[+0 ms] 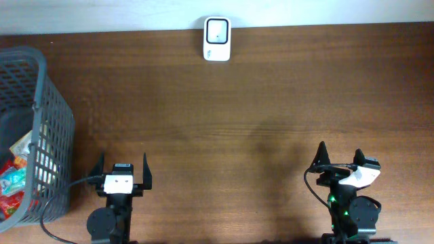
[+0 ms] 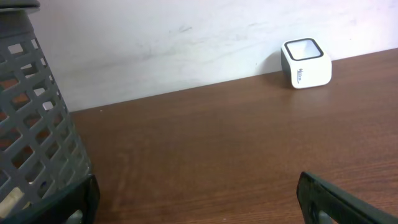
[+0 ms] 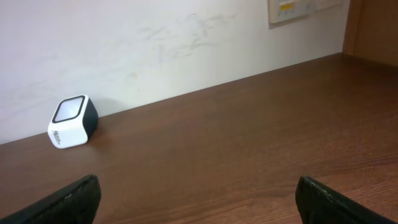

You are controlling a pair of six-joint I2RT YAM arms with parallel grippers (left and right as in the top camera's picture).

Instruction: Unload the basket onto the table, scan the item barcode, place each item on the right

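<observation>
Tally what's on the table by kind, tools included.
Scanner: 1
Basket: 1
Tools: 2 (left tool, right tool), both open
Packets in the basket: several, too hidden to count
Total: 4, plus the packets

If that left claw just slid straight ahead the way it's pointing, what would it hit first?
Probably nothing until the wall: ahead of the left gripper lies only bare table. The basket sits to its left and the white scanner off to its right.

Black arms [image 1: 108, 220] bear white wrist blocks [image 1: 121, 181], black cables [image 1: 78, 181] and pointed pincer fingers [image 1: 144, 169].
</observation>
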